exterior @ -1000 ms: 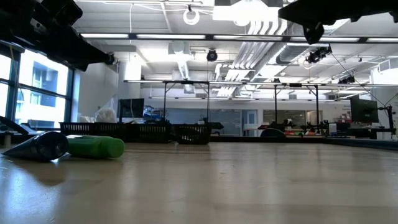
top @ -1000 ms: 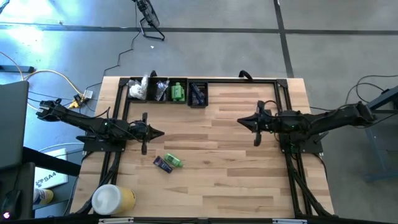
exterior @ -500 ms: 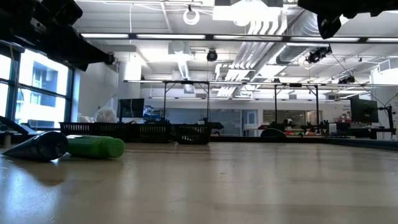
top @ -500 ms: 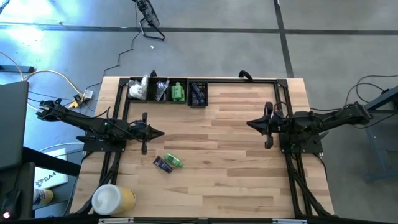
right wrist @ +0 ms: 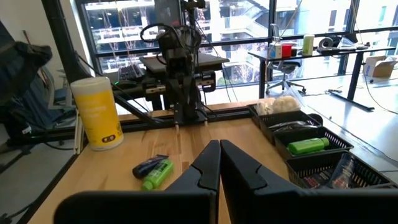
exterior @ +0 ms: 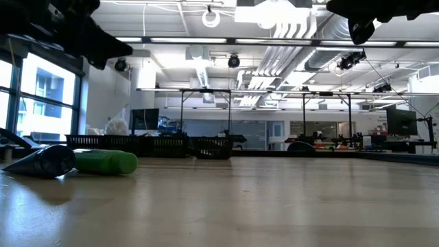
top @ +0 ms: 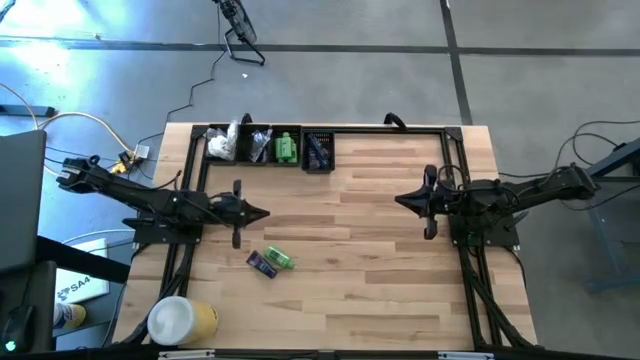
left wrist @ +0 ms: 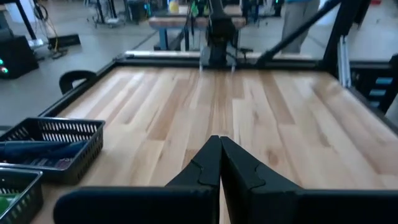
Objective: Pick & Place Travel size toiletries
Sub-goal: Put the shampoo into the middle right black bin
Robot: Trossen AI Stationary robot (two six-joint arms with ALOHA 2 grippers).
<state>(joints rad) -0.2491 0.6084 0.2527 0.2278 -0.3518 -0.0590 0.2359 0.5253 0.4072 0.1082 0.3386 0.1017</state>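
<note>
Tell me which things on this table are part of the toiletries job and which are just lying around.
Part of the job:
- small green plastic bottle lying loose on the table
- dark purple-black sachet touching it
- row of black mesh baskets along the far edge, holding toiletries, including a green bottle

Just lying about:
- large white-and-yellow cylinder at the near left corner
- cables off the table's left side

The right gripper now sits pulled back toward its own side of the surface, farther from the middle than a second ago, and its wrist now points a touch less toward the far edge. The left gripper edges slightly forward toward the centre; in the low view its dark arm reaches farther across.
</note>
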